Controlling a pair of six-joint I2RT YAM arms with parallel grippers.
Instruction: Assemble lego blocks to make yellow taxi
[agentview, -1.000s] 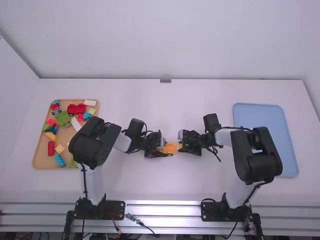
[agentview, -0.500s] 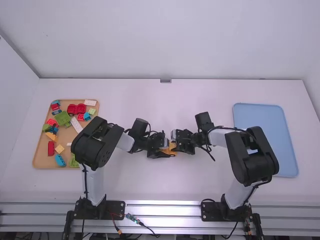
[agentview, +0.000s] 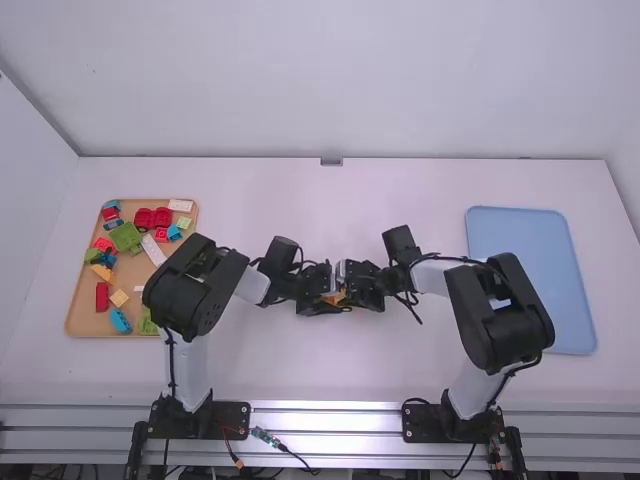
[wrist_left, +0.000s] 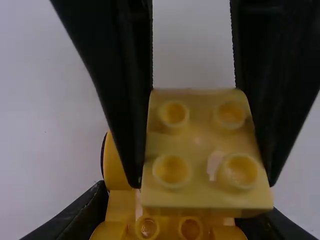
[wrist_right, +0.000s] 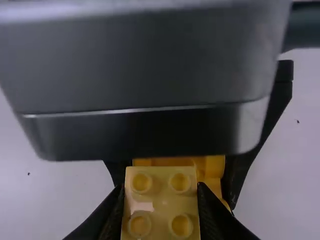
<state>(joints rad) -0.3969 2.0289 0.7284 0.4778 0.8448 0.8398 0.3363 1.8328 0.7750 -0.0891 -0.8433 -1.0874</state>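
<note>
In the high view, a tan tray (agentview: 86, 320) of mixed blocks (agentview: 125, 237) lies at left, then the left gripper (agentview: 333, 300), clamped on an orange-yellow body (wrist_left: 117, 170); the left wrist view shows its studs (wrist_left: 190, 228). The right gripper (agentview: 347, 288) grips a yellow block (wrist_right: 161, 202), four studs plain in both wrist views. Rightmost, the high view shows a blue tray (agentview: 530, 285)

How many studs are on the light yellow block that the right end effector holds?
4: one stud near each top corner of the light yellow block. None looks hidden.

Two arms (agentview: 190, 290), two trays (agentview: 540, 280), one pale yellow block (wrist_right: 160, 205)
</note>
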